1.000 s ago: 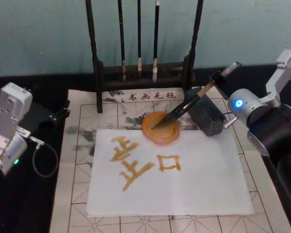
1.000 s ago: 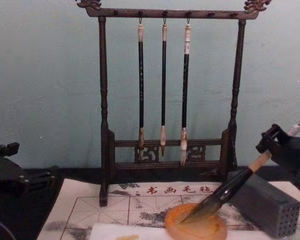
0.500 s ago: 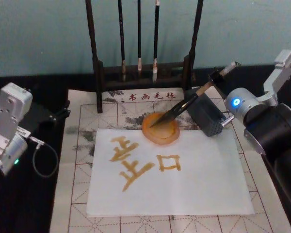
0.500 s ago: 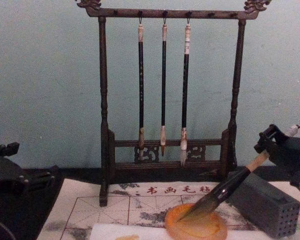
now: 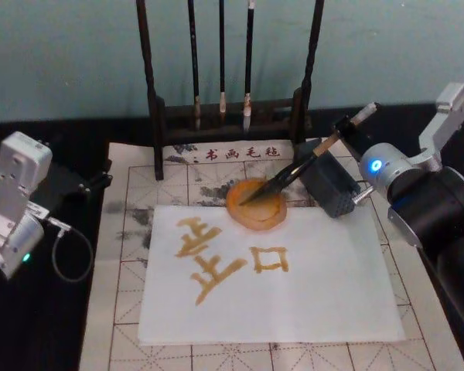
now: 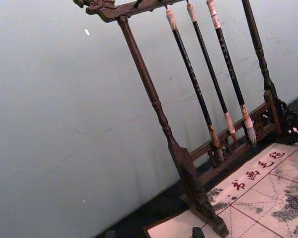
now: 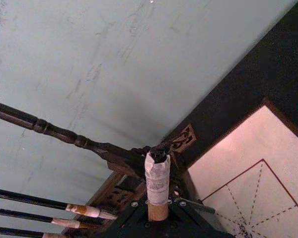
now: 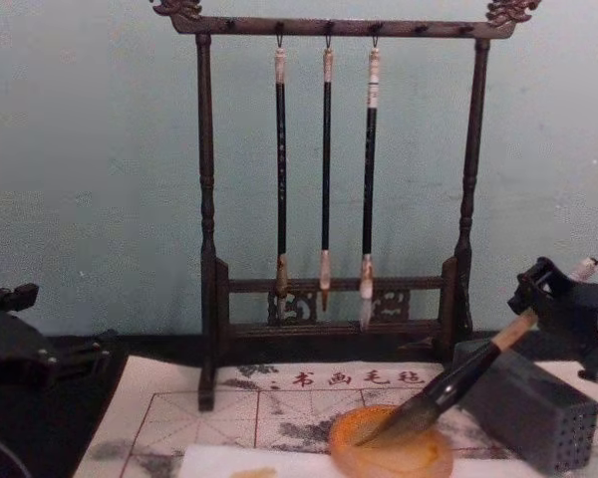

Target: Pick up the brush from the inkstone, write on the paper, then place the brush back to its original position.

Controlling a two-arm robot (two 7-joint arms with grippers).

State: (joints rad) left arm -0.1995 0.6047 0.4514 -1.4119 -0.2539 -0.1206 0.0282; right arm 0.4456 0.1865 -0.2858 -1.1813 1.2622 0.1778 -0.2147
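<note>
Brush [image 5: 294, 168] in the right gripper [image 5: 345, 128] is what we see at the far right of the mat: the fingers are pinched on its tan handle just below the whitish end, and the brush slants down to the left with its dark bristles resting inside the inkstone [image 5: 256, 204]. From the chest we see the same slant, the brush [image 8: 448, 388] crossing in front of the grey perforated block [image 8: 530, 403], its tip lying in the orange dish [image 8: 391, 446]. In the right wrist view the whitish, looped end [image 7: 157, 176] stands up out of the gripper's clamp.

We see the inkstone sitting at the far edge of the white paper [image 5: 294, 294], touching or slightly overlapping it. The paper lies on the gridded felt mat [image 5: 131, 255] and carries ochre characters [image 5: 228, 259]. Behind the mat stands the dark wooden rack [image 5: 230, 108] with three thin brushes [image 8: 326, 179] hanging from it.

The left gripper [image 5: 15, 209] sits parked at the left, off the mat and well apart from the paper; its fingers stand wide open.
</note>
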